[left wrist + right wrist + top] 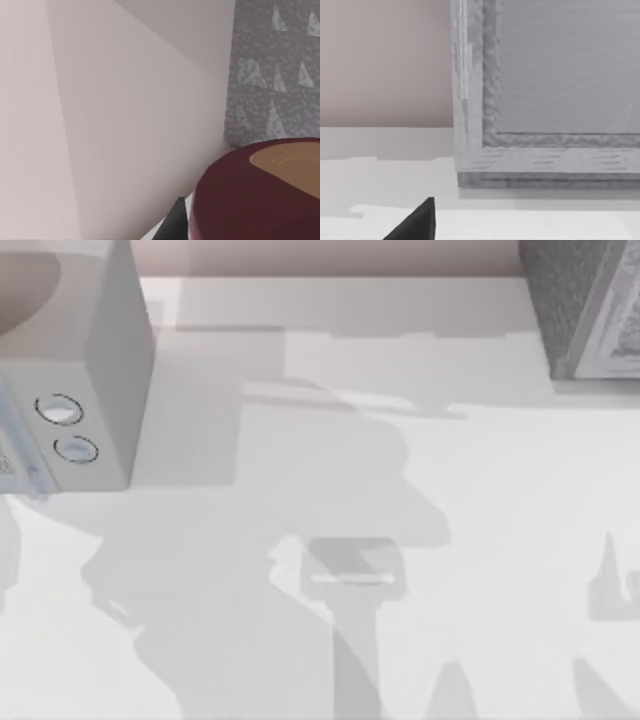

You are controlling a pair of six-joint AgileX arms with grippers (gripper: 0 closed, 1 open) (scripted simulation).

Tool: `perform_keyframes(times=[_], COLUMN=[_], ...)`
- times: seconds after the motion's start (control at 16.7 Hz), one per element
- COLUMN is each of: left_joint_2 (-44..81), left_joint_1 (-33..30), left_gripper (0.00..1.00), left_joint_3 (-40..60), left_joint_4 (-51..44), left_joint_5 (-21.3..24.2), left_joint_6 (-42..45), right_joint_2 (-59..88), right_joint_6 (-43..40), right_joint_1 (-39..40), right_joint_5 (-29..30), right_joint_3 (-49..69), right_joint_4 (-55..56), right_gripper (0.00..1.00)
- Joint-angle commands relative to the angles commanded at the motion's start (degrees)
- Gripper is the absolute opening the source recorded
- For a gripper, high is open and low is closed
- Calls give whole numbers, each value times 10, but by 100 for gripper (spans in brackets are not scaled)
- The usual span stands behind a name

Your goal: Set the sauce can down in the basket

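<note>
The sauce can (260, 195) appears close up in the left wrist view, its dark-red rim ringing a brown round top; a dark fingertip (174, 222) of the left gripper sits just beside its side. Whether that gripper actually clasps the can cannot be told, since its other finger is hidden. Beyond the can stands a grey speckled panel with pale triangles (277, 75), and a pale wall fills the space beside it. From above, the white table (330, 490) carries a light grey box with two round dials (75, 370) at its far left and a grey textured box (585, 305) at its far right. The right wrist view shows one dark fingertip (417, 222) over the table, facing a grey framed panel (550, 100); how wide the right gripper stands cannot be told.
</note>
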Motion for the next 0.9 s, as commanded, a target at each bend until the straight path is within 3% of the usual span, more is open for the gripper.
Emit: perform_keyframes(times=[0.06, 0.84, 0.9], left_joint_2=[0, 0, 0], left_joint_1=[0, 0, 0], left_gripper=[0, 98, 100], left_joint_3=[0, 0, 0], left_joint_4=[0, 0, 0], left_joint_5=[0, 0, 0], left_joint_6=[0, 0, 0], right_joint_2=[0, 0, 0], right_joint_6=[0, 0, 0], right_joint_1=[0, 0, 0], right_joint_5=[0, 0, 0], right_joint_3=[0, 0, 0], right_joint_4=[0, 0, 0], right_gripper=[100, 100, 100])
